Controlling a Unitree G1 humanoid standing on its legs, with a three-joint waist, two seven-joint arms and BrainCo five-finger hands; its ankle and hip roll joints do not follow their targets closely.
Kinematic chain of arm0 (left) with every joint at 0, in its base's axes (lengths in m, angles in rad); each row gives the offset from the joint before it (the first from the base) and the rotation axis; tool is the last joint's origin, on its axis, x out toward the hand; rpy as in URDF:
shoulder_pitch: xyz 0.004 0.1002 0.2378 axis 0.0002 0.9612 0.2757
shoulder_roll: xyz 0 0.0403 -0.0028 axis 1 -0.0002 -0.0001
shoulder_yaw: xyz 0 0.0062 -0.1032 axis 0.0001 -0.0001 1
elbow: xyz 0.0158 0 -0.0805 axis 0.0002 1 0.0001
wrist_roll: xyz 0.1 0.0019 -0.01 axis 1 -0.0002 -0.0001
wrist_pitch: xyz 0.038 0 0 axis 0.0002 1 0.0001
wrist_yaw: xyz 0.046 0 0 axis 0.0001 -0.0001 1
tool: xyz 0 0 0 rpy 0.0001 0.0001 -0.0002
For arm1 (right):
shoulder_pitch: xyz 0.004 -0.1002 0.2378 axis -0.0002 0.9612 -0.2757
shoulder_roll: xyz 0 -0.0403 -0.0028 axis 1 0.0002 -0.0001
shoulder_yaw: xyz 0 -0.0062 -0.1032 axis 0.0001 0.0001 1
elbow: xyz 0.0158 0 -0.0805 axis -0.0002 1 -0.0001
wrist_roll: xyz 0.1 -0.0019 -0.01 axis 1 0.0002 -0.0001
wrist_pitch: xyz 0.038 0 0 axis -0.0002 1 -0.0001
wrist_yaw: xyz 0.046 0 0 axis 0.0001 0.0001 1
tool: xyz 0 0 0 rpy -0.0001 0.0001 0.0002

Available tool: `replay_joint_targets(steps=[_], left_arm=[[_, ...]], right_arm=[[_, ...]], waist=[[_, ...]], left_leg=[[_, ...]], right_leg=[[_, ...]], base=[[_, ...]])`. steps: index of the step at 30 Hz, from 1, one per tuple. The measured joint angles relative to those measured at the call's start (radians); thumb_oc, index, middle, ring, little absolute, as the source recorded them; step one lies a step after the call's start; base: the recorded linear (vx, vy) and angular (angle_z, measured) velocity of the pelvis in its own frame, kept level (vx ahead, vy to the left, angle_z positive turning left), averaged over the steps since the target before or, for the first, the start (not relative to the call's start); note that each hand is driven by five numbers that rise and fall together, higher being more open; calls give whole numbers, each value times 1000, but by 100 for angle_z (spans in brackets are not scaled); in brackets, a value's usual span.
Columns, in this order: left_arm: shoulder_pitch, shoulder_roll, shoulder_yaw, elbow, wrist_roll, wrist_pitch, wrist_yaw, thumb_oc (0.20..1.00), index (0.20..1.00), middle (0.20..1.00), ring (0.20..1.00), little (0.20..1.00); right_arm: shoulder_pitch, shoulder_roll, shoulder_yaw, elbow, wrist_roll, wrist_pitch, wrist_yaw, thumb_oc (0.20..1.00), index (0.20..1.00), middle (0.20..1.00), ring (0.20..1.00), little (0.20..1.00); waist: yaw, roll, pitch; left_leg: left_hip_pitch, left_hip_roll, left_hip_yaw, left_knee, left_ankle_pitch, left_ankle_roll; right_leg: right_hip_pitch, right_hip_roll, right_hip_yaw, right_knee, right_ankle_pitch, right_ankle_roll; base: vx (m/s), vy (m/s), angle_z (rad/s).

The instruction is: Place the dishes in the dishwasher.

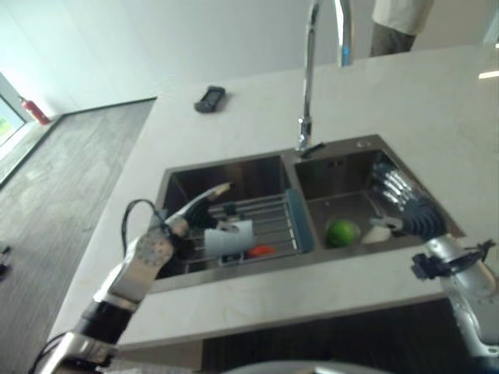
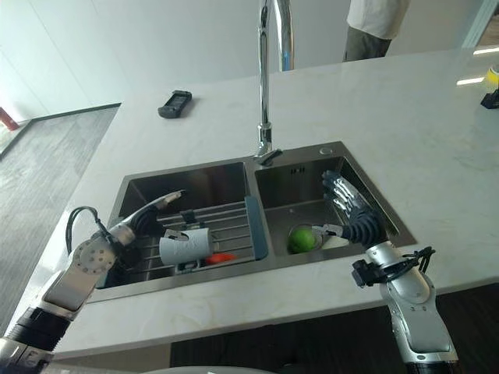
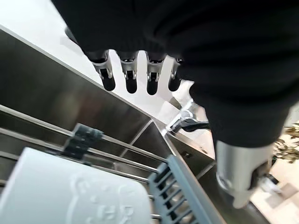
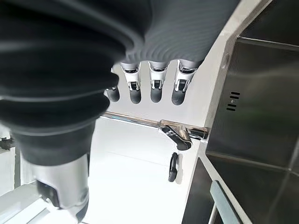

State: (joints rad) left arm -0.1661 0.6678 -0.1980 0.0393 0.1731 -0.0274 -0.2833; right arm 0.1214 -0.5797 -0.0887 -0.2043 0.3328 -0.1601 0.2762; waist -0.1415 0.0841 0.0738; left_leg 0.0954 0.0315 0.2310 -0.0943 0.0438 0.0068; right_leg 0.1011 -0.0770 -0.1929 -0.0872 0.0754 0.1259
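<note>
Two open hands over a double sink (image 2: 234,273) in a white counter (image 2: 437,140).

One white mug (image 2: 185,247) lies on its side on the wire rack (image 2: 226,222) in the left basin, beside a small orange item (image 2: 221,257). The left hand (image 2: 139,218) hovers over it, fingers straight and apart. The right hand (image 2: 351,209), fingers spread, hangs above one green ball (image 2: 302,238) in the right basin. A tall faucet (image 2: 266,93) stands behind; one dark device (image 2: 175,103) lies on the counter.
</note>
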Motion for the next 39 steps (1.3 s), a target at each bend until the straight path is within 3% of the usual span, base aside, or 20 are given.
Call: replay_joint_targets(steps=[17, 39], left_arm=[[-2, 6, -36, 53, 161, 49, -38, 1000, 1000, 1000, 1000, 1000], [-1, 5, -78, 110, 274, 54, -104, 1000, 1000, 1000, 1000, 1000]], right_arm=[[0, -9, -1, 0, 0, 0, 24, 1000, 1000, 1000, 1000, 1000], [0, -9, -1, 0, -8, 0, 42, 1000, 1000, 1000, 1000, 1000]], waist=[[-4, -6, 3], [-21, -14, 7]], left_leg=[[11, 1, 23, 0, -2, 0], [14, 1, 32, 0, -4, 1]], right_leg=[[-3, 1, 19, -1, 1, 2], [-3, 1, 25, -5, 0, 3]], base=[[2, 6, -3], [1, 0, 0]])
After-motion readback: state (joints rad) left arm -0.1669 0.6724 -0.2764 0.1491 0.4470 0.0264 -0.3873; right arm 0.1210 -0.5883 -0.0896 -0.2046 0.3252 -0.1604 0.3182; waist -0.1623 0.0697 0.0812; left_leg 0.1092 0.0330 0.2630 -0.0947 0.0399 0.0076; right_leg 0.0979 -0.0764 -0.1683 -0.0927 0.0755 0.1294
